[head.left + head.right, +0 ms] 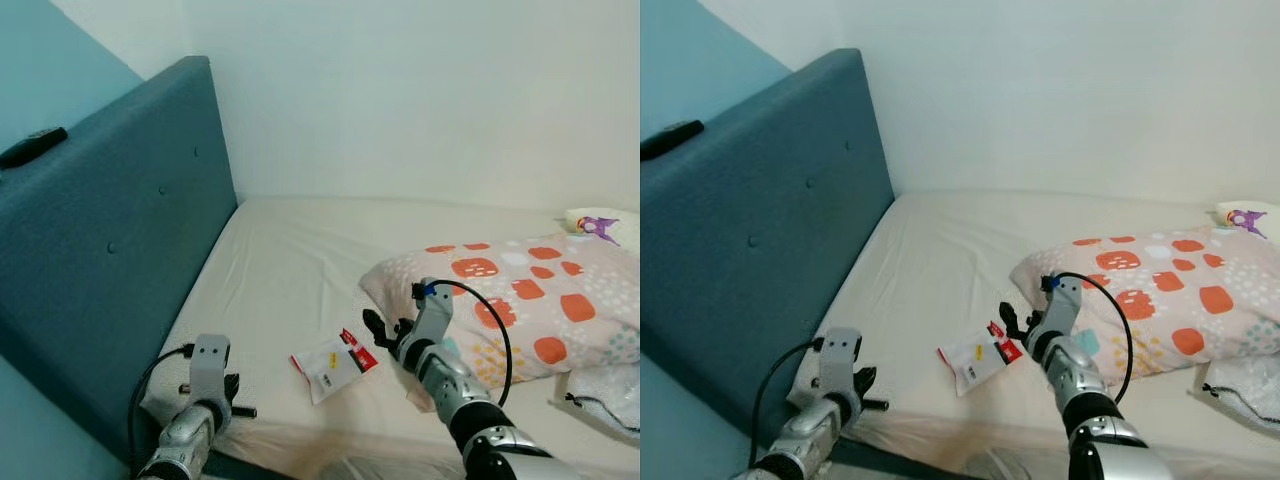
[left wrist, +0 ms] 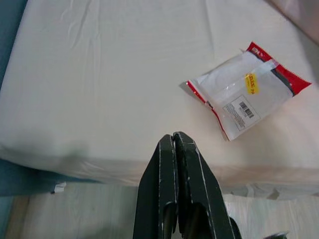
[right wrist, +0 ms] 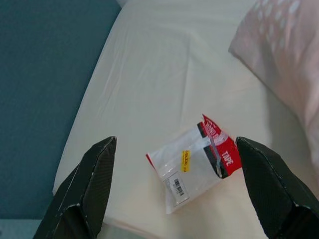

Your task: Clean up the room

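A clear plastic packet (image 1: 334, 363) with red ends and a yellow sticker lies flat on the cream bed sheet (image 1: 290, 270) near the bed's front edge. My right gripper (image 1: 385, 332) hovers just right of the packet and a little above it. It is open, and in the right wrist view its fingers (image 3: 89, 184) stand wide to either side of the packet (image 3: 197, 162). My left gripper (image 1: 240, 405) is shut at the bed's front left corner, apart from the packet (image 2: 246, 94). Its fingertips (image 2: 173, 142) are pressed together over the mattress edge.
A teal padded headboard (image 1: 120, 250) runs along the left, with a black remote-like thing (image 1: 32, 146) on top. A pillow with orange spots (image 1: 520, 300) lies right of the packet, a white and purple plush (image 1: 600, 225) behind it. Wood floor (image 2: 75, 214) lies below the mattress edge.
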